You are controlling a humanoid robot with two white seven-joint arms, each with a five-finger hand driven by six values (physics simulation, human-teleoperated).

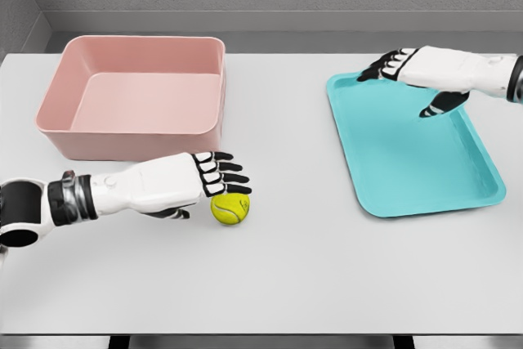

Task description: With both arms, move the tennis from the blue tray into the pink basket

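White table (327, 275) fills our view. Nearest, our left hand (176, 183) reaches its spread fingers to the tennis ball (230, 208) lying there, seemingly for pickup. Behind sits the pink basket (135, 96). Farther right, our right hand (417, 71) hovers loose-fingered over the blue tray (409, 149).

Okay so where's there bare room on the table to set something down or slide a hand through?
Free: the strip between the pink basket and blue tray, and the whole front of the table. Both containers are empty inside. Crowded: just in front of the basket, where the left hand sits against the tennis ball. The right hand overhangs the tray's far edge.
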